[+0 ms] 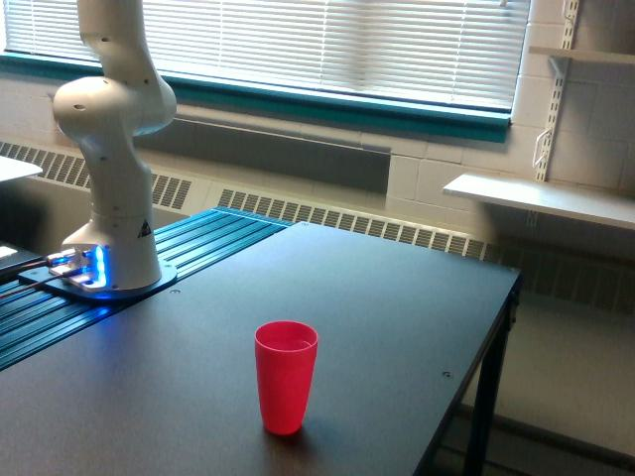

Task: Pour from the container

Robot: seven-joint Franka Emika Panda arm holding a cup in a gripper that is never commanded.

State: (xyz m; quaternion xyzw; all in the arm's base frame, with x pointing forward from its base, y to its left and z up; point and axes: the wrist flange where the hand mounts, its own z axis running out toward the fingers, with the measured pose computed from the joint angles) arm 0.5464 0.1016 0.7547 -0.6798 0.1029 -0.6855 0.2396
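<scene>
Standing upright near the table's (pixel 397 297) front edge, right of the Panda arm's base (pixel 104 273), only the red cup (pixel 286 375); out of frame above, both gripper and clear container, so claw state, bearing and distance impossible to tell.

A blinded window (pixel 337 45) with teal sill tops a block wall (pixel 446 188), white shelves (pixel 541 198) at the exterior view's right.

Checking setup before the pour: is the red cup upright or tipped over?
Upright. The red cup stands on its base on the dark table, open mouth facing up. Whether anything is inside cannot be told.
</scene>
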